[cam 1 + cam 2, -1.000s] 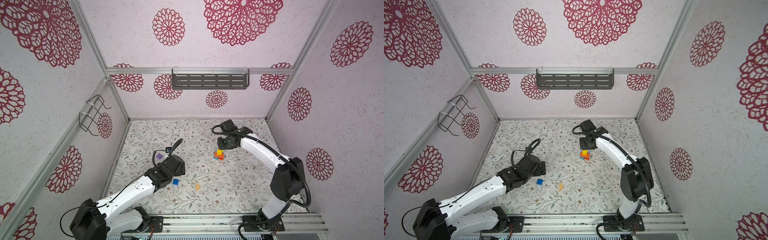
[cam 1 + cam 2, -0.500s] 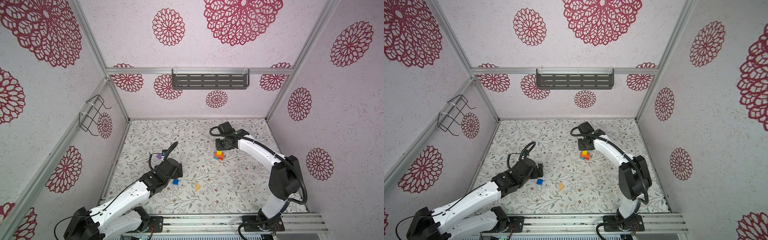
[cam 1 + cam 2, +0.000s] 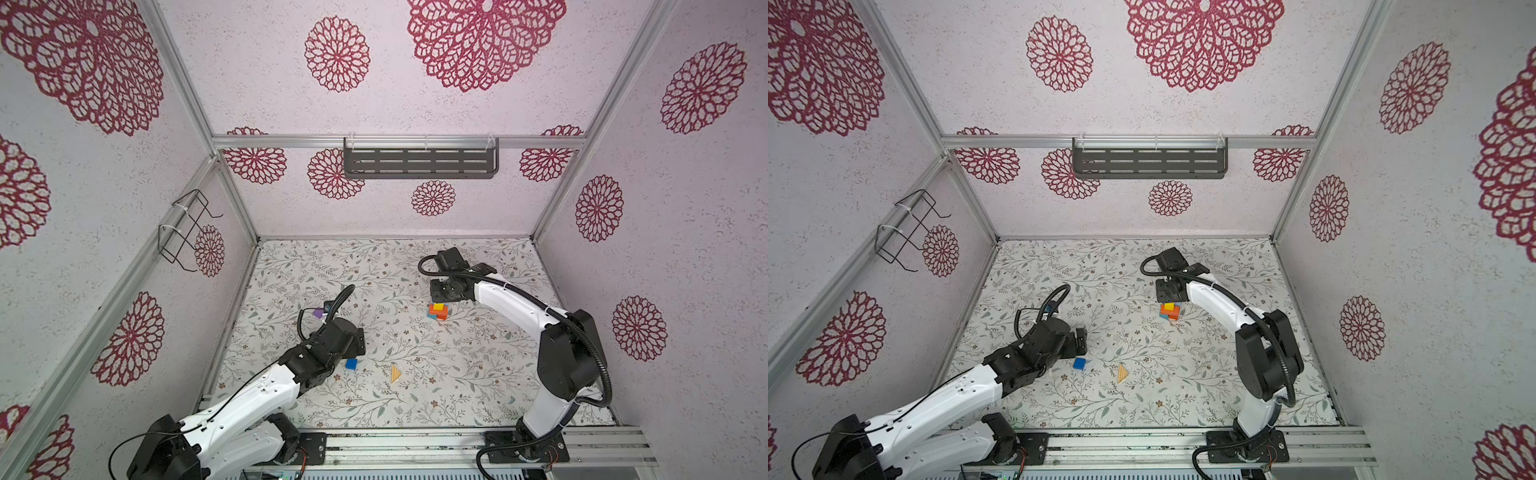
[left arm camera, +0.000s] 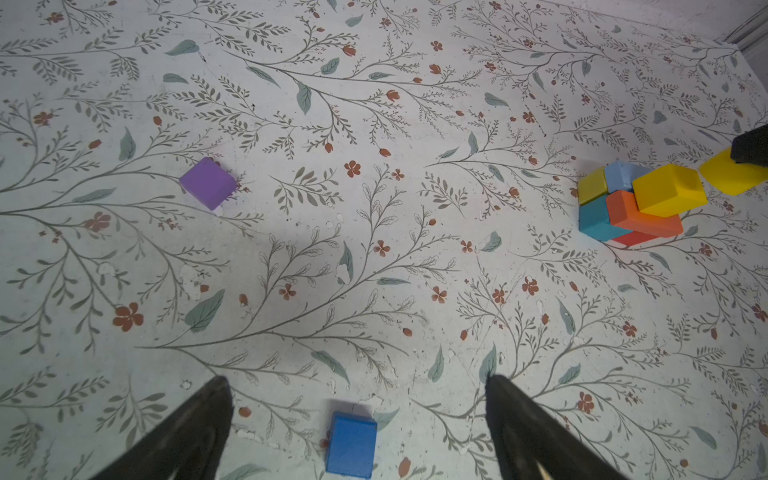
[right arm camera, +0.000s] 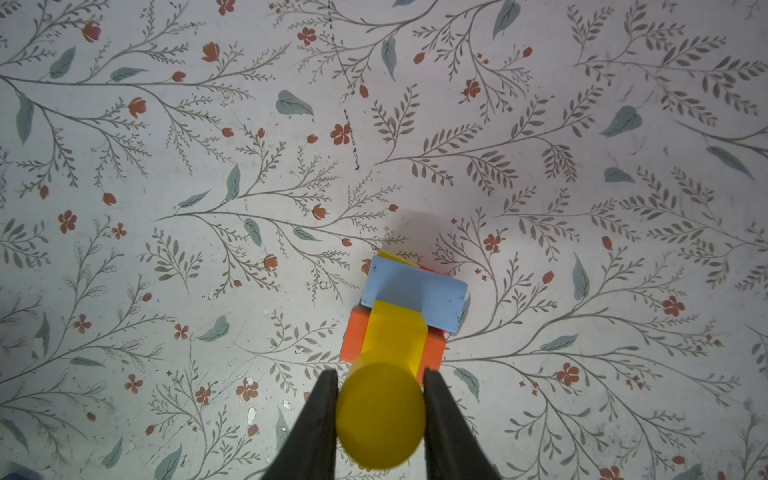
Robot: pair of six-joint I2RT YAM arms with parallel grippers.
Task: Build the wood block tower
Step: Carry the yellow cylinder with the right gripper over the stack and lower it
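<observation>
Currently the right jaws clamp a round yellow block [image 5: 380, 415] near the tower [image 3: 438, 311] on the worktop [image 3: 457, 374], the left jaws gape empty near a blue cube [image 4: 351, 444], and an off-centre release onto the skewed top yellow cube [image 4: 669, 189] could topple it.

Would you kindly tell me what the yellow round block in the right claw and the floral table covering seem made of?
Yellow round block: probably painted wood, matte; flat opaque colour, no grain visible.
Floral table covering: likely a printed sheet, vinyl or paper; scuffed, with small white chips.
</observation>
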